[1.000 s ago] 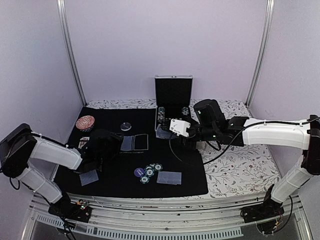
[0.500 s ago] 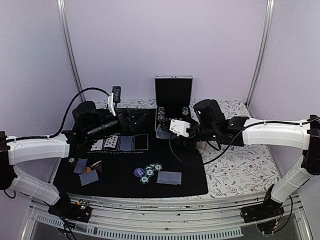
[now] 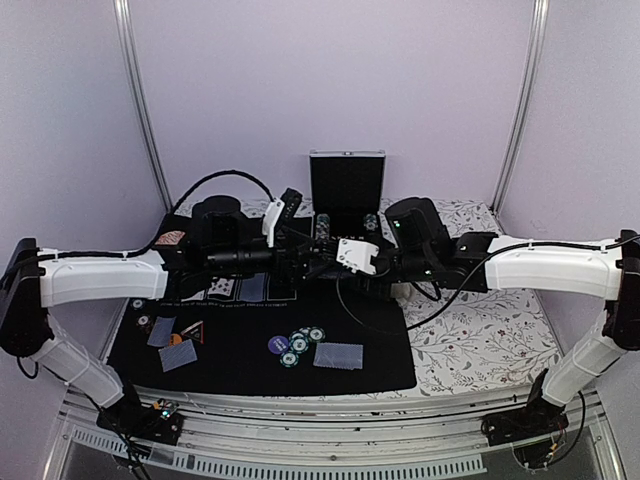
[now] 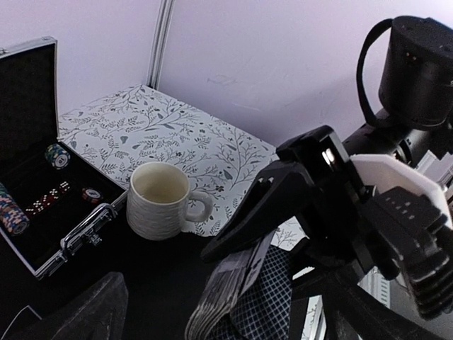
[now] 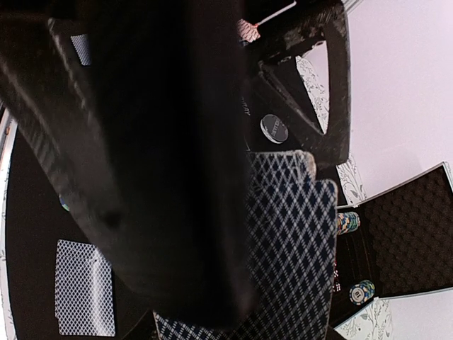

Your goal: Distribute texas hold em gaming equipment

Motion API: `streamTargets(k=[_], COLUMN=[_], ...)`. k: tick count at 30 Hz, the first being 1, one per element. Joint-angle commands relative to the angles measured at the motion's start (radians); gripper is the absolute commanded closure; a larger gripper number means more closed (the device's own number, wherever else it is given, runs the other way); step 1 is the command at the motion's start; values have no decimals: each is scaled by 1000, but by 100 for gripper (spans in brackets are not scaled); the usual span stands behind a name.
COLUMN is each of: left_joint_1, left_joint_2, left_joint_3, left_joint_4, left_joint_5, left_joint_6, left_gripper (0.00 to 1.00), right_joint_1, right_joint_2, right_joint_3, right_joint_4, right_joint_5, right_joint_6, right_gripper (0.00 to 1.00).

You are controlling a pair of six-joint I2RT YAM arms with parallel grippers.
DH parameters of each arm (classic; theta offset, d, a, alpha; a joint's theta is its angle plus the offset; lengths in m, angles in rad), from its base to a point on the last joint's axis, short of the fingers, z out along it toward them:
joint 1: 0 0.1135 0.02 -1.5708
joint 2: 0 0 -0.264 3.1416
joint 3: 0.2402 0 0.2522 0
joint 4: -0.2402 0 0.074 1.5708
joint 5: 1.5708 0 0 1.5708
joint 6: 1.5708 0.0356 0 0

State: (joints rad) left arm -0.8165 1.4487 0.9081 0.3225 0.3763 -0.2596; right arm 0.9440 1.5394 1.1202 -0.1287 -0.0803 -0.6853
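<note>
The right gripper [image 3: 340,262] has its jaws clamped on a deck [image 5: 291,244] of blue-grey-backed cards, held above the back half of the black mat [image 3: 380,375], just in front of the open case [image 3: 347,185] that stands at the middle of the worktop's [image 3: 480,340] back edge. The left gripper [image 3: 308,256] faces it from the left with its jaws wide apart and nothing in them. The deck's end lies between them or just short of them, and I cannot tell which. Near the middle of the mat's front edge lie green-and-white chips [image 3: 303,342]. A purple button [image 3: 278,344] touches their left side, and two overlapping face-down cards lie just to their right. By the mat's left front corner lie two more cards [image 3: 178,354] with an orange button [image 3: 175,340] between them. A row of cards [image 3: 252,287] lies mid-mat, under the left arm. Stacks [image 4: 10,212] of chips stand inside the case. A cream mug [image 4: 157,200] sits upright just beside the case's right side.
</note>
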Motion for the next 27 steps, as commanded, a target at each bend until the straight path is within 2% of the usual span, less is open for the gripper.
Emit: streamTargets(k=[1, 6, 10, 17, 21, 27], left_joint_1=[-12, -13, -13, -11, -9, -10], left_joint_2=[5, 44, 88, 52, 16, -5], left_joint_3=[14, 64, 119, 122, 100, 86], left_joint_4=[-51, -116, -178, -235, -240, -251], left_joint_5=[-50, -145, -142, -245, -267, -282], left_joint_6=[74, 70, 74, 87, 97, 107], left_gripper=[2, 8, 16, 45, 46, 40], right_joint_1=[7, 11, 13, 12, 13, 13], right_joint_2=[0, 10, 17, 2, 1, 2], right_joint_3=[35, 45, 54, 34, 29, 33], right_joint_4=[12, 6, 6, 4, 7, 8], right_joint_5=[1, 1, 0, 12, 16, 17], right_joint_6=[-2, -10, -11, -11, -7, -7], right_gripper=[58, 58, 58, 58, 58, 58])
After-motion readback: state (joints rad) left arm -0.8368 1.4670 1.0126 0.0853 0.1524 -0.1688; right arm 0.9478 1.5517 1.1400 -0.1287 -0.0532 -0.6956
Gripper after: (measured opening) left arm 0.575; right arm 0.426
